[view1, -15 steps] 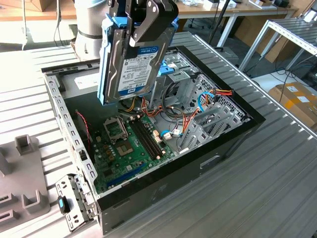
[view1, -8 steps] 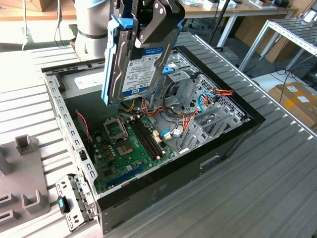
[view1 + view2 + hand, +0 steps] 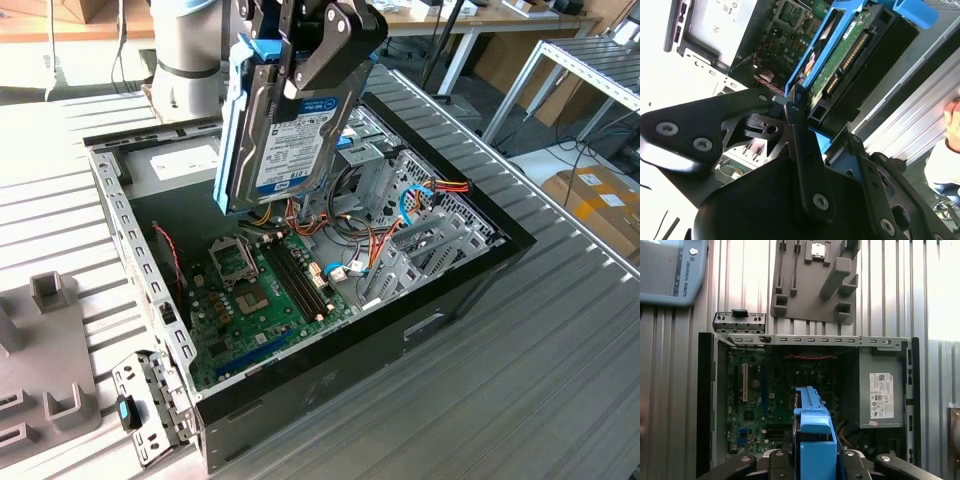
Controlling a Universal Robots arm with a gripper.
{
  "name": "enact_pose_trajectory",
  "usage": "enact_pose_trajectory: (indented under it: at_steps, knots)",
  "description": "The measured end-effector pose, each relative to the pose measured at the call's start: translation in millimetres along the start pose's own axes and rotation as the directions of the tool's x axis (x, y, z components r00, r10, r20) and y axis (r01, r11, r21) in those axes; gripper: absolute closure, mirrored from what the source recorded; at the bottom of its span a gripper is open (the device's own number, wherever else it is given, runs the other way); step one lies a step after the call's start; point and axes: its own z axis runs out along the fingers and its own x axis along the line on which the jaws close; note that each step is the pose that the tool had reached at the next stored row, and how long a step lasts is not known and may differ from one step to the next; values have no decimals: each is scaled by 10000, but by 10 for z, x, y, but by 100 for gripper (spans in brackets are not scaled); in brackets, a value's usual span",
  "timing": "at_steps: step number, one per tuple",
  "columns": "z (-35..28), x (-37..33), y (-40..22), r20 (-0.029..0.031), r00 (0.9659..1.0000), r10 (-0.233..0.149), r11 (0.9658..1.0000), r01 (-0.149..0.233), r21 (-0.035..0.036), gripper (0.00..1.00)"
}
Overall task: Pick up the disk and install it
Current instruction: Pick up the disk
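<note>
While the gripper [image 3: 290,70] hung over the open computer case [image 3: 440,320], its fingers were clenched on the disk [image 3: 285,130], pinching the drive by its upper end, one finger on each flat face. The disk hung below the claw, nearly upright and slightly tilted. Its white label faced the exterior camera and a blue side rail [image 3: 236,110] ran down the edge towards the exterior view's left. It was in the air, clear of the case, above the motherboard [image 3: 250,300] and the bundle of coloured cables [image 3: 340,235]. The grey power supply [image 3: 185,160] lay behind it and the metal drive cage [image 3: 420,230] stood towards the exterior view's right. In the second wrist view the disk [image 3: 840,65] showed its green circuit-board underside reaching away from the gripper [image 3: 812,120]. In the first wrist view its blue rail [image 3: 812,425] rose from between the gripper's [image 3: 815,462] black links, with the power supply [image 3: 882,390] inside the case beyond. A grey fixture block [image 3: 50,350] sat on the ribbed metal table [image 3: 560,380] beside the case.
</note>
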Motion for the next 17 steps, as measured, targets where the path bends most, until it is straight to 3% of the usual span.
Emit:
enact_pose_trajectory:
  at_steps: [5,17]
  knots:
    - [-5,36,-65,0,10000,0,10000,0,0,63]
    - [-13,96,-156,0,10000,-1,10000,1,0,63]
